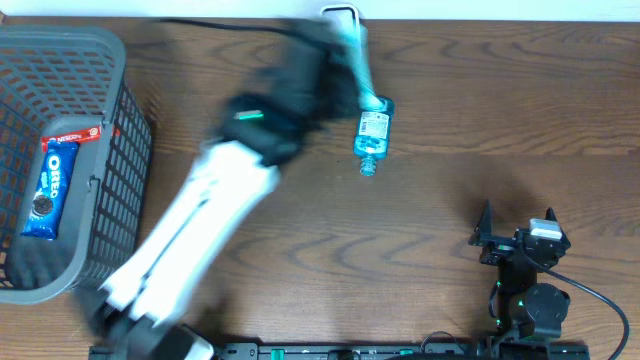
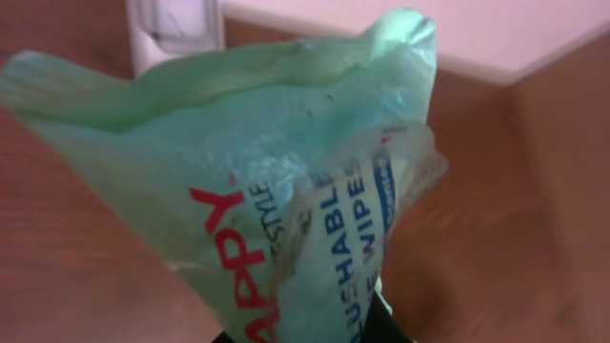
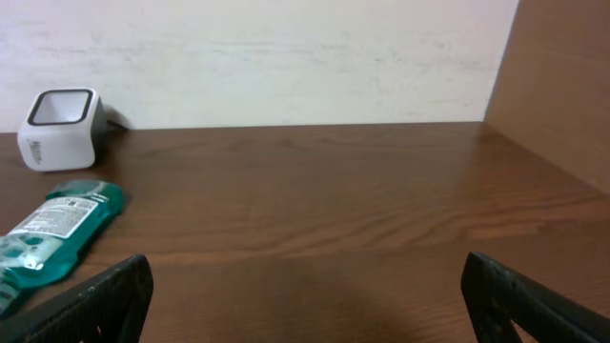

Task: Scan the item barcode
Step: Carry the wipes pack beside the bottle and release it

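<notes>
We see a table (image 3: 343, 200) of dark brown wood, smooth, its grain showing under a soft sheen. The wipes pack (image 2: 238, 162) is thin green plastic film, crinkled and glossy, with a clearer flap. At the table's far edge the scanner (image 3: 59, 129) is smooth white plastic; near it the bottle (image 1: 372, 135) is clear teal plastic with a white label. The basket (image 1: 120, 150) is grey plastic mesh, and the Oreo packet (image 1: 50, 185) is glossy blue wrapper. The right gripper (image 3: 305, 295) has matt black fingers (image 3: 105, 300).
</notes>
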{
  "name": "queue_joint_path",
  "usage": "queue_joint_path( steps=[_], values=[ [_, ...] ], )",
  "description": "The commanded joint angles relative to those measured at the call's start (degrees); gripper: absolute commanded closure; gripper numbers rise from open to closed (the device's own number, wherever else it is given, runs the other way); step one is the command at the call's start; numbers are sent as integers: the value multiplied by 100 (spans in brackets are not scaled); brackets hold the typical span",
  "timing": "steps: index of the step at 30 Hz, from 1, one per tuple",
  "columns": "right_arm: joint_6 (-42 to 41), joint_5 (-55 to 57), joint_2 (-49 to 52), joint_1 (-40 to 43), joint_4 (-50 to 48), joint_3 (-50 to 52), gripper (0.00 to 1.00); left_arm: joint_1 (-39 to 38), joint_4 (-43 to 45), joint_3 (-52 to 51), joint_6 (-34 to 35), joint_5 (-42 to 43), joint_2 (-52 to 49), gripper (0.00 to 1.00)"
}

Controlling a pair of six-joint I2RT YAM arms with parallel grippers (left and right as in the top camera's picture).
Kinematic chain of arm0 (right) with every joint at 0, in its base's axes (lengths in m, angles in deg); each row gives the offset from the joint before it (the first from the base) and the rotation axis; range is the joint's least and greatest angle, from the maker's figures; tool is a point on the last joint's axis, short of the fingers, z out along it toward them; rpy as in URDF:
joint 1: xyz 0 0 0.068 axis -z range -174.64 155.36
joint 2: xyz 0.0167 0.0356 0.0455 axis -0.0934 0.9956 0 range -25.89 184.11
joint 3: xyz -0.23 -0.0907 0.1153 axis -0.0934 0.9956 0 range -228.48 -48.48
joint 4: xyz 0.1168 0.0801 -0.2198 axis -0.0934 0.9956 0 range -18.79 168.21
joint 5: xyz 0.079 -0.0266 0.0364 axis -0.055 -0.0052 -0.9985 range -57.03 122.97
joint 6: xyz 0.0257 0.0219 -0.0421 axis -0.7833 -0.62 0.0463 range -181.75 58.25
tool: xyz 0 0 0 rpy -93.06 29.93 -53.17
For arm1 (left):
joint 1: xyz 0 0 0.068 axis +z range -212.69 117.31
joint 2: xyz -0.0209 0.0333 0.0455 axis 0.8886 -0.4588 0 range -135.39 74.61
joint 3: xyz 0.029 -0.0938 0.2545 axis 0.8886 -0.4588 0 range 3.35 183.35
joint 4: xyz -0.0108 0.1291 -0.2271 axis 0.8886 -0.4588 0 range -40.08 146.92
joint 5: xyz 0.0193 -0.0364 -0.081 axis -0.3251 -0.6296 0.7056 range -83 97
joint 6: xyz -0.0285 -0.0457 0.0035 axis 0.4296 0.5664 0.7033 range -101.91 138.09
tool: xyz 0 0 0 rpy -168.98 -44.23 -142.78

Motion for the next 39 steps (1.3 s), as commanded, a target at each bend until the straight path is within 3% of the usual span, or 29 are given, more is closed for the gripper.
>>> queue_joint_path(
  steps=[1, 6, 11, 20, 23, 25, 26, 31, 35, 39],
  values=[
    [66, 7, -31, -57, 22, 7, 1, -494, 317, 24, -76, -343, -658, 93],
    [66, 7, -31, -57, 22, 7, 1, -881, 566, 24, -63, -295, -1600, 93],
    [66, 7, -31, -57, 22, 7, 1, -1165, 627, 24, 494, -297, -2317, 93],
    [66, 7, -31, -57, 22, 7, 1, -1333, 859, 24, 837, -15, -3023, 92],
    [63, 7, -31, -57, 22, 7, 1, -1309, 857, 81, 704, 129, -2907, 48],
    [66, 7, -31, -55, 22, 7, 1, -1290, 802, 225, 391, 197, -2767, 12],
    [66, 7, -31, -57, 22, 7, 1, -1268, 671, 376, 223, 195, -2621, 1],
    [66, 7, -31, -57, 22, 7, 1, -1045, -205, 1375, -737, 31, -1759, 2],
    [66, 7, -31, -57, 22, 7, 1, -621, -1060, 2153, -1086, -1058, -859, 2],
    [66, 7, -31, -55, 22, 7, 1, 190, -1473, 2216, -1318, -1707, 175, 2]
  ],
)
